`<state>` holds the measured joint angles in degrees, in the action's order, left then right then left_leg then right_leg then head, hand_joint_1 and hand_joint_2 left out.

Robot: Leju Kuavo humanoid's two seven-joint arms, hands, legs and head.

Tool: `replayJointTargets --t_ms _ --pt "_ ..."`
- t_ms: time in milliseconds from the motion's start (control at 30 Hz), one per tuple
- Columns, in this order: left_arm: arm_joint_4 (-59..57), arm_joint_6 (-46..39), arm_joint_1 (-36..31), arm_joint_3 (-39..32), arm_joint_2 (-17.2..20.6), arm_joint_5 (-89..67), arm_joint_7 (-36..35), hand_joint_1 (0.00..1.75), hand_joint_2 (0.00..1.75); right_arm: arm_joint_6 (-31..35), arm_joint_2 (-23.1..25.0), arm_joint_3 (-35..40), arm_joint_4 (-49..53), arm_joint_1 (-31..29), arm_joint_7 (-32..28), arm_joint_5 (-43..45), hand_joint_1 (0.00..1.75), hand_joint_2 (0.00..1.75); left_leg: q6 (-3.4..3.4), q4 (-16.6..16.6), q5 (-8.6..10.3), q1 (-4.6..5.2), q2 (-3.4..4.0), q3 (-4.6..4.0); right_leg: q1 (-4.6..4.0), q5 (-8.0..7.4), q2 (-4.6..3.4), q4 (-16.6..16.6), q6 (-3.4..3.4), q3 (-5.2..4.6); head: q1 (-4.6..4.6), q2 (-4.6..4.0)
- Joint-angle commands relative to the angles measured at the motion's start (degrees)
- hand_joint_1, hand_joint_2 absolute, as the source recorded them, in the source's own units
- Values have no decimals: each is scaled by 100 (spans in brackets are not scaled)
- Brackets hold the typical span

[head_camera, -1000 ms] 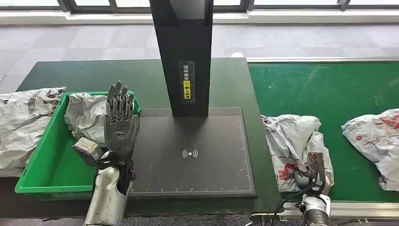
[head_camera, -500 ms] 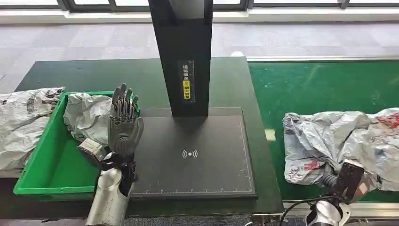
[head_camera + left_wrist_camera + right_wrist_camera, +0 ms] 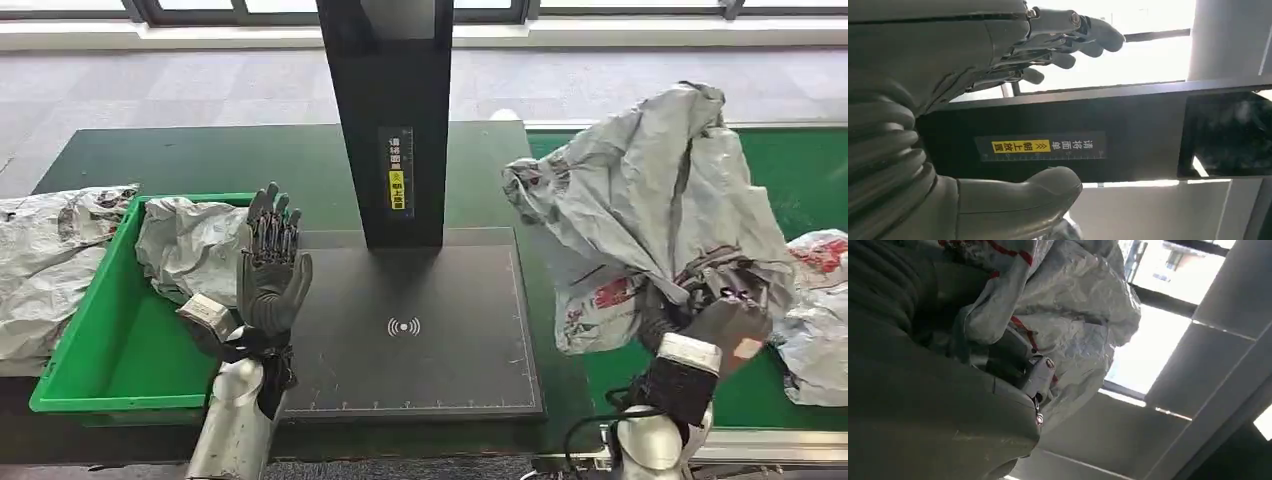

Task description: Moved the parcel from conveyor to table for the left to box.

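My right hand (image 3: 715, 305) grips a crumpled grey parcel (image 3: 640, 200) with red print and holds it high above the green conveyor (image 3: 600, 165), beside the dark scan pad (image 3: 420, 330). The right wrist view has the same parcel (image 3: 1068, 325) bunched over the hand (image 3: 1018, 365). My left hand (image 3: 270, 270) stands upright with its fingers apart and nothing in it, between the green box (image 3: 110, 350) and the scan pad. In the left wrist view that hand (image 3: 1048, 55) is spread in front of the black scanner post (image 3: 1128, 135).
A grey parcel (image 3: 190, 245) lies in the green box, and another (image 3: 50, 260) lies left of it. A further parcel (image 3: 820, 310) rests on the conveyor at the right. The black scanner post (image 3: 390, 120) rises behind the pad.
My right hand has lifted the parcel off the conveyor, up and towards the pad. The left hand has shifted slightly right, still spread.
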<state>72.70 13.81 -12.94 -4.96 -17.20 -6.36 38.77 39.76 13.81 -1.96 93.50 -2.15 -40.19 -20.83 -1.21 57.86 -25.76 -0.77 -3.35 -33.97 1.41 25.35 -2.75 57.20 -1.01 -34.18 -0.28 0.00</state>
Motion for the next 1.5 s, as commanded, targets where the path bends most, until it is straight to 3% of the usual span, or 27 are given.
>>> replayJointTargets --t_ms 33,67,133,267,500,700,967,1067,1167,1267,1300,1333,1500 --pt "-288 -14 178 106 -37 -11 119 0 175 24 -266 1208 83 -59 19 136 175 175 5 -6 -4 2 26 12 -3 0 6 -7 6 9 0 0" --pt "-275 -12 187 114 -35 -19 123 0 175 -194 -379 1284 -22 -95 19 421 175 175 5 -7 -3 3 22 12 -1 1 6 -7 5 9 0 0" --pt "-304 11 184 115 2 -33 123 0 175 -1776 -317 1205 -486 -207 19 915 175 175 9 -12 -8 2 42 27 -7 2 14 -17 10 24 0 0" --pt "-488 116 53 122 79 14 123 0 175 -3484 -208 1196 -805 -297 19 1207 175 175 7 -18 -5 0 51 32 -8 -5 1 -22 11 28 0 0" --pt "-681 30 -105 141 80 -15 123 0 175 -4712 -66 1004 -1296 -449 19 1153 175 175 4 -11 -2 1 25 18 -9 -2 12 -13 8 18 -2 0" --pt "-593 -44 -53 60 7 -158 123 0 175 -4707 193 498 -2845 -920 38 77 175 175 7 -17 0 -2 45 30 -12 -8 8 -22 10 27 0 0" --pt "-583 -38 -42 59 9 -163 123 0 175 -4696 206 493 -2902 -939 19 35 175 175 3 -8 -1 1 24 15 -6 0 6 -9 7 12 -2 0" --pt "-545 -94 4 50 19 -203 123 0 175 -4805 172 629 -3584 -1138 356 -474 175 175 6 -14 -2 1 36 26 -8 -1 12 -16 11 21 -2 0" --pt "-506 -176 81 96 33 -223 123 0 175 -4347 234 619 -4517 -1356 246 -760 175 175 3 -15 -2 -5 46 29 -13 -7 -5 -22 10 23 0 0" --pt "-483 -267 146 194 43 -208 123 0 175 -3986 251 443 -4796 -1417 199 -768 175 175 1 -12 0 0 29 21 -7 -3 0 -13 7 16 -2 0" --pt "-479 -312 167 234 42 -200 123 0 175 -3459 253 260 -4827 -1431 373 -852 0 175 4 -16 0 0 36 26 -9 -4 7 -19 10 22 -2 0" --pt "-480 -336 175 270 47 -192 123 0 175 -3145 223 184 -4867 -1445 490 -954 0 0 3 -12 0 1 28 19 -6 -2 5 -13 8 15 -2 0" --pt "-511 -827 158 471 60 -454 123 0 175 -2180 228 -213 -4629 -1292 439 -1022 0 0 5 -10 0 2 17 17 -4 1 13 -13 6 17 -2 0"
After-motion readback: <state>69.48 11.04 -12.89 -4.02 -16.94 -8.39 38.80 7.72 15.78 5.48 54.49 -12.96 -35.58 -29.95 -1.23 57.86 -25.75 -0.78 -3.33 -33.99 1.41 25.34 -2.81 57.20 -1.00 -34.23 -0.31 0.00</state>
